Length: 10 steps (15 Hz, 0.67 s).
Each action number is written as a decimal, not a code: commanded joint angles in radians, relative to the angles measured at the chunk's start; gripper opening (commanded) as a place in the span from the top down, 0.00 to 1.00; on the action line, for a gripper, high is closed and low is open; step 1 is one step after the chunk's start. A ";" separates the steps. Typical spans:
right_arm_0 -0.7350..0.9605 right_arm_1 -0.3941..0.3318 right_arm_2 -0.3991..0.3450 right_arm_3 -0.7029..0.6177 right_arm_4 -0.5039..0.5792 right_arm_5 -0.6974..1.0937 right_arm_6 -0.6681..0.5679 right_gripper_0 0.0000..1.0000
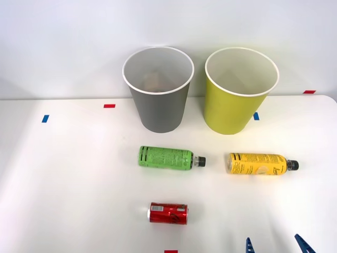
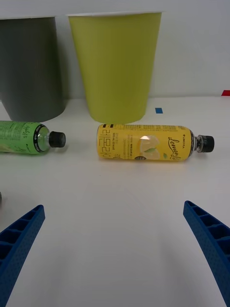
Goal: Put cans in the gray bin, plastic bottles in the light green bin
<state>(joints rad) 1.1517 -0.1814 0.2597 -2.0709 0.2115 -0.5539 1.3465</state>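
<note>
Right gripper [image 1: 276, 246] was cut off by the front view's bottom edge, just two blue fingertips [image 1: 249, 245] poking in, arm not seen. In the wrist view both fingers [image 2: 19, 244] ran off the edge, roots unseen. Gray bin [image 2: 29, 67] was clipped there at the side only, rim still in frame; the light green bin [image 2: 116, 62] stood whole. Green-label bottle [image 2: 28, 137] was cropped, only its cap end visible. A sliver of something gray at the wrist view's edge [image 2: 1, 197], couldn't tell what. Something brownish lay deep inside the gray bin in the front view [image 1: 154, 81], too dim to identify. Small print on the yellow bottle [image 2: 143, 143] was mostly unreadable. Red tape mark [image 1: 170, 251] cut by the bottom edge.
</note>
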 commanded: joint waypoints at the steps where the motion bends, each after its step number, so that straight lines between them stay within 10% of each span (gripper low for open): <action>1: 0.003 -0.009 0.001 0.000 0.000 0.000 0.007 0.00; 10: 0.003 -0.009 0.001 0.000 0.000 0.000 0.007 0.00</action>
<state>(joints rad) 1.1551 -0.1901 0.2607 -2.0709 0.2118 -0.5538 1.3529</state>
